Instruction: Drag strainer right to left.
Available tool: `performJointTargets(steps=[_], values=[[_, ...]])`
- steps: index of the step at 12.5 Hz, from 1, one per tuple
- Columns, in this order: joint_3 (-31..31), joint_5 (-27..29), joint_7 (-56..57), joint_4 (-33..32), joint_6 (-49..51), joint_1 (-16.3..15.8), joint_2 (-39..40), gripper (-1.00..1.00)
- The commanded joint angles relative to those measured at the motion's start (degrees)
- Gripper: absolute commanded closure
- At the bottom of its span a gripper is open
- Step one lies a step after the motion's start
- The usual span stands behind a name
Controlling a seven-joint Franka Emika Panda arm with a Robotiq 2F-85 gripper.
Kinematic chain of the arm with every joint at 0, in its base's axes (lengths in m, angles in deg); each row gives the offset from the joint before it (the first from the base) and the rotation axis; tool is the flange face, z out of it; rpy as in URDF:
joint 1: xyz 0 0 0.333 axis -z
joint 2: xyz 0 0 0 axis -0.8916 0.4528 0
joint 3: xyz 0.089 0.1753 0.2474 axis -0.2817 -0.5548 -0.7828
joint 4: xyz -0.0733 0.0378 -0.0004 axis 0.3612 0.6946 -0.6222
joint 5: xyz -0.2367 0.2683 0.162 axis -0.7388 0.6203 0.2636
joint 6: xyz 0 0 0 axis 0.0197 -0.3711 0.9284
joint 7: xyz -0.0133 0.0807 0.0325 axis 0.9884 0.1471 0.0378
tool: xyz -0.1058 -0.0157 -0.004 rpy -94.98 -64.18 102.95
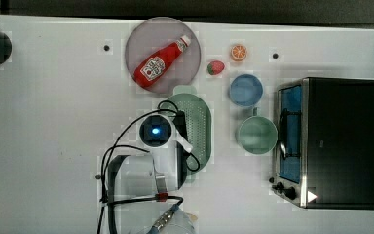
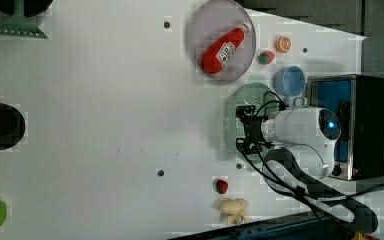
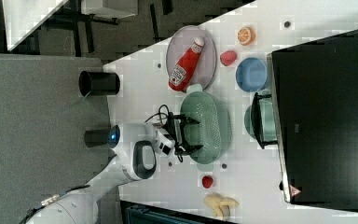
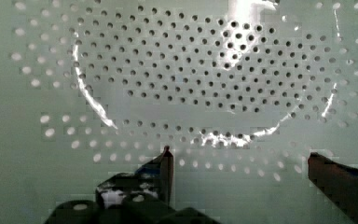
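Strainer (image 1: 199, 127) on white table (image 1: 53, 122), just below plate (image 1: 141, 39) with ketchup bottle (image 1: 161, 59) in top view, left of green cup (image 1: 257, 135) and blue bowl (image 1: 246, 90). Toaster oven (image 1: 341, 141) at top view's right.

Gripper (image 4: 240, 161) over strainer's perforated inside, fingers (image 4: 165, 168) spread apart, nothing between them. In right view, gripper (image 3: 181, 135) sits at strainer's left rim (image 3: 186, 112).

Strawberry (image 1: 215, 67) and orange slice (image 1: 238, 52) near bowl.
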Motion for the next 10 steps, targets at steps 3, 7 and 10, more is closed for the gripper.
performJointTargets(steps=[3,7,10], values=[[-2.79,0.23,-15.56,0.44,0.39,-5.01,-0.98,-1.00],[-4.31,0.30,-20.81,1.88,0.42,-8.86,-0.46,-1.00],[-4.53,0.91,-22.92,4.51,0.46,-11.94,1.72,-1.00]])
